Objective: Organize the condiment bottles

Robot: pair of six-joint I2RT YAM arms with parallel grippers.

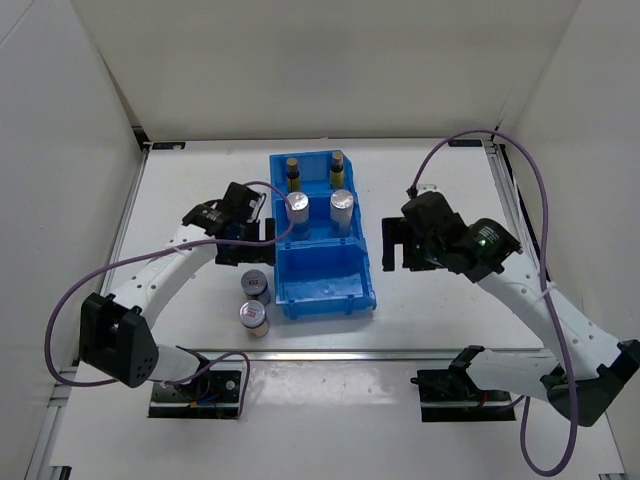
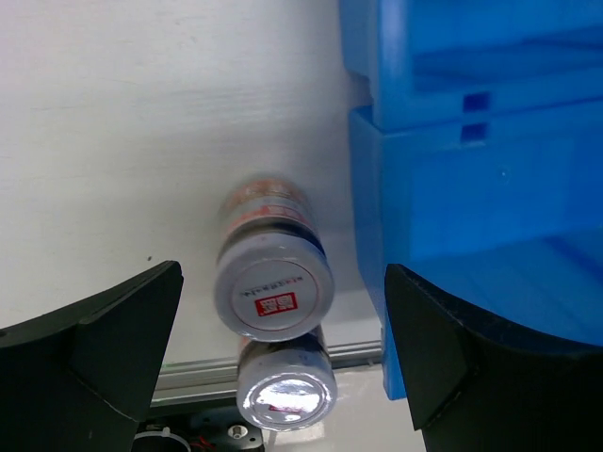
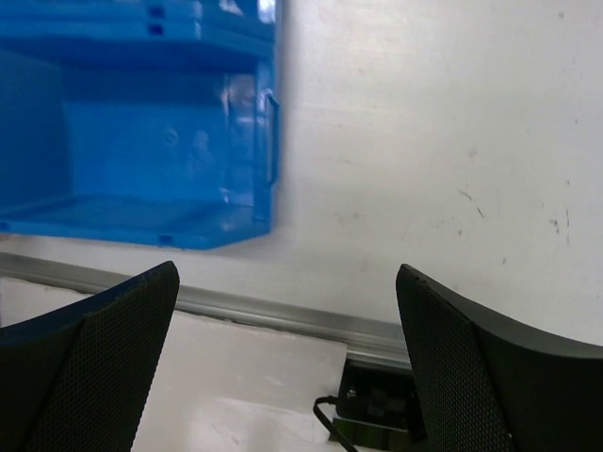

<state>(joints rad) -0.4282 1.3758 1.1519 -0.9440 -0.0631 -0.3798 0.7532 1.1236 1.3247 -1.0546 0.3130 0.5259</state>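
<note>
Two amber-brown bottles (image 1: 292,170) (image 1: 337,165) stand in the far compartment of the blue bin (image 1: 363,262). Two taller silver-lidded cylinders (image 1: 297,208) (image 1: 342,205) stand in its middle compartment. Its near compartment holds nothing. Two short silver-lidded jars (image 1: 255,284) (image 1: 253,317) stand on the table left of the bin. In the left wrist view the nearer jar (image 2: 273,287) shows a red mark and the other jar (image 2: 285,395) lies beyond it. My left gripper (image 1: 248,245) (image 2: 283,273) is open and empty above the jars. My right gripper (image 1: 392,250) (image 3: 287,273) is open and empty, right of the bin.
The bin's wall (image 2: 471,169) is close to my left gripper's right finger. A metal rail (image 1: 300,352) runs along the table's near edge, also in the right wrist view (image 3: 283,315). White walls enclose the table. The bin's near corner (image 3: 141,122) shows at the upper left of the right wrist view.
</note>
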